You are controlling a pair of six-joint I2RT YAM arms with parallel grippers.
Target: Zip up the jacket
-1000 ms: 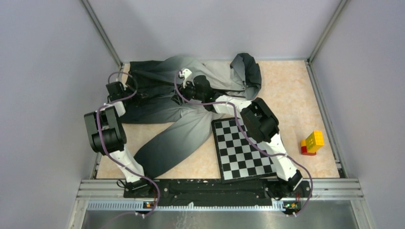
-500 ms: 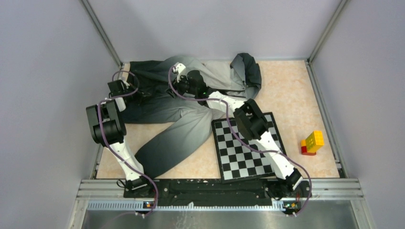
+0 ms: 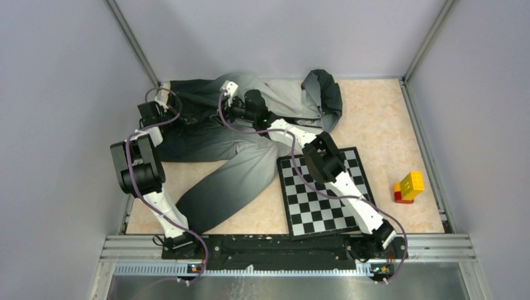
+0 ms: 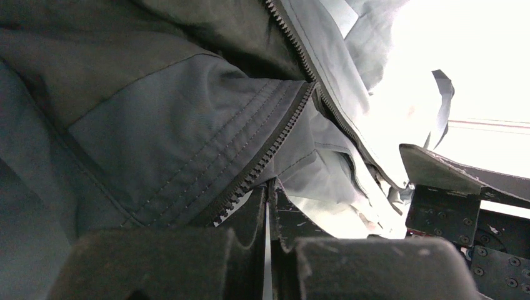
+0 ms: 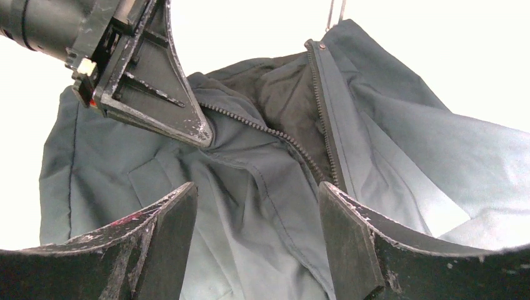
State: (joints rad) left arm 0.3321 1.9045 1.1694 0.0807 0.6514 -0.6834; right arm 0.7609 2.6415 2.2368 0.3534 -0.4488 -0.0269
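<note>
Mottled beige tabletop (image 3: pixel 381 125); left fingers (image 4: pixel 244 231) pinch soft grey jacket (image 3: pixel 219 181) by toothed zipper (image 4: pixel 269 147), right fingers (image 5: pixel 350 244) spread

Arms: white link shells with bulky black joint housings, the same on the left arm (image 3: pixel 140 172) and right arm (image 3: pixel 340 181). A purple cable (image 3: pixel 130 164) runs loose along the outside of each arm, from black base to wrist. Left gripper (image 4: pixel 269 187): matte black, blocky body, flat-faced fingers. Right gripper (image 5: pixel 256 194): black wedge-shaped fingers, edges scuffed pale, with a reddish smear on one finger (image 5: pixel 156 231). Its black side plate (image 4: pixel 447 212) carries small round screws (image 4: pixel 465 238).
</note>
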